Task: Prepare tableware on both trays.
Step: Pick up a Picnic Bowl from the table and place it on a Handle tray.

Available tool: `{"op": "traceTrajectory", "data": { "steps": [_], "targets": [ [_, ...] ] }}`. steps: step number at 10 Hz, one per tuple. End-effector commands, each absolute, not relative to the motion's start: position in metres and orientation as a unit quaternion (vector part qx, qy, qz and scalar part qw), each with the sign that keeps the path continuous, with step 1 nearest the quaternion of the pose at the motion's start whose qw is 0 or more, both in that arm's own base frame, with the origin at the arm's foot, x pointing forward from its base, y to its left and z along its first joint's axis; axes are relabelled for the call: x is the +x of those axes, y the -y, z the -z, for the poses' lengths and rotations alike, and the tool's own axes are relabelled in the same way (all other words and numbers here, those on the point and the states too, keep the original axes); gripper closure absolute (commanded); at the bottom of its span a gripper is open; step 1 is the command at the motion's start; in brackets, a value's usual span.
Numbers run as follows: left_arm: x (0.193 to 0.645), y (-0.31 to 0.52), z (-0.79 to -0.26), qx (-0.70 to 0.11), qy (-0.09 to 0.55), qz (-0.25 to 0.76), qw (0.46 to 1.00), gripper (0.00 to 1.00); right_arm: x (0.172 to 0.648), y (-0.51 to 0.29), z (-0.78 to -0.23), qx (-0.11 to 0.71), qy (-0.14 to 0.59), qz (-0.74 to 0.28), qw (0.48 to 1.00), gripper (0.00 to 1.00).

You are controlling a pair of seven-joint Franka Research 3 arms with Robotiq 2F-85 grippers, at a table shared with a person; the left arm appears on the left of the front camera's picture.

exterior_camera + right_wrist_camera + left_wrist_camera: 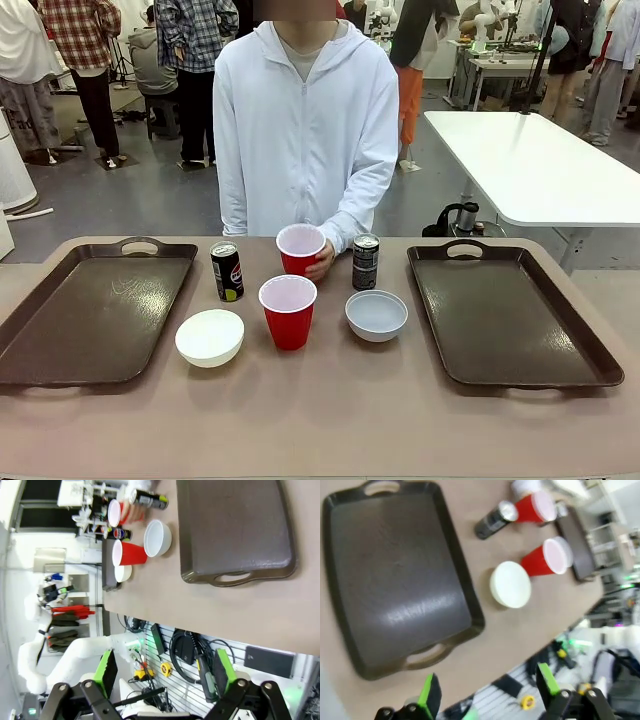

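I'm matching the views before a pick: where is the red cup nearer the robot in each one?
Front: the near cup stands at the picture's centre, a little left.
Left wrist: the near cup is right of centre, upper half, rim pointing right.
Right wrist: the near cup is in the upper left, seen sideways.
Shared landmark: the left bowl, right beside it in every view.

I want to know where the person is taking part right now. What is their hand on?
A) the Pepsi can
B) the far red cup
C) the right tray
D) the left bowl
B: the hand curls around the side of the far red cup, just left of the right can.
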State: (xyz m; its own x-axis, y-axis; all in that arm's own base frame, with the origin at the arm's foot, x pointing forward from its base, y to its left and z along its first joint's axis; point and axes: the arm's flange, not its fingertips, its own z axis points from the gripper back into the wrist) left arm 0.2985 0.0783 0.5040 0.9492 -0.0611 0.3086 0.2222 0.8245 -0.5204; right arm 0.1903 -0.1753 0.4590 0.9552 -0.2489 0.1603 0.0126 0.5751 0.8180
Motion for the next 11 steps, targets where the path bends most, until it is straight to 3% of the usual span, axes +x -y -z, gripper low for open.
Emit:
{"op": "traceTrajectory", "data": {
  "steps": [1,3,6,8,11],
  "targets": [
    [0.312,-0.020,-0.526,-0.178,0.106,0.062,0.976,0.00,0.191,0.175,-0.460,0.460,0.132,0.075,0.875,0.00],
    [0.325,0.057,-0.526,-0.062,0.081,0.081,0.991,0.00,0.191,0.175,-0.460,0.460,0.132,0.075,0.875,0.00],
    [0.337,0.146,-0.477,0.071,0.037,0.125,0.989,0.00,0.191,0.175,-0.460,0.460,0.132,0.075,0.875,0.00],
    [0.348,0.187,-0.439,0.082,0.034,0.144,0.986,0.00,0.191,0.175,-0.460,0.460,0.132,0.075,0.875,0.00],
    [0.376,0.208,-0.407,0.000,0.039,0.160,0.986,0.00,0.191,0.175,-0.460,0.460,0.132,0.075,0.875,0.00]
  ]
}}
